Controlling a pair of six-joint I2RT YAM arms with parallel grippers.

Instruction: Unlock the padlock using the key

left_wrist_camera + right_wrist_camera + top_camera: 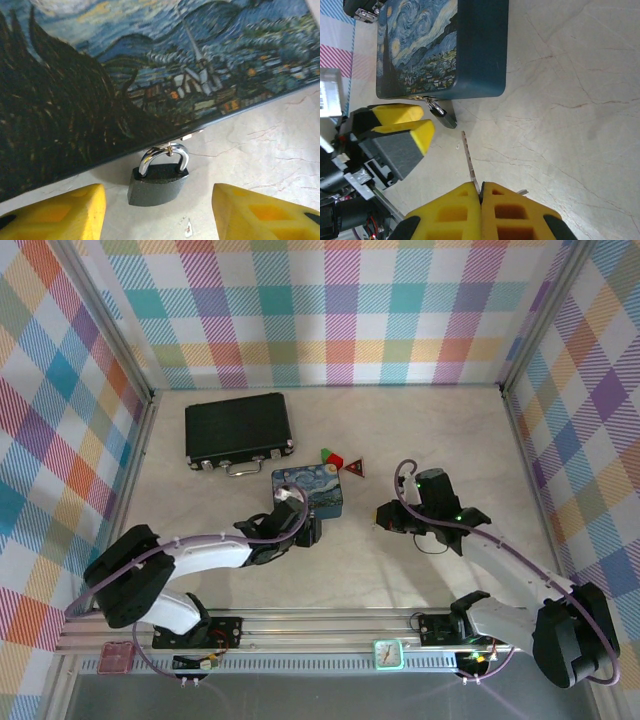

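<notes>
The padlock (157,182), dark-bodied with a shiny shackle, hangs from the hasp on the blue swirl-painted box (150,60) and rests on the table. My left gripper (159,215) is open, one yellow finger on each side of the padlock body and neither touching it. In the top view the left gripper (300,525) sits at the box's near edge (308,488). My right gripper (481,192) is shut on the key (469,160), whose thin blade points toward the padlock (442,116) and stops a short way from it. The right gripper (385,518) hovers to the right of the box.
A black case (237,428) with a silver handle lies at the back left. Red and green blocks (330,457) and a dark red triangle (355,469) sit just behind the box. A small clock (386,653) stands on the front rail. Checked walls enclose the table.
</notes>
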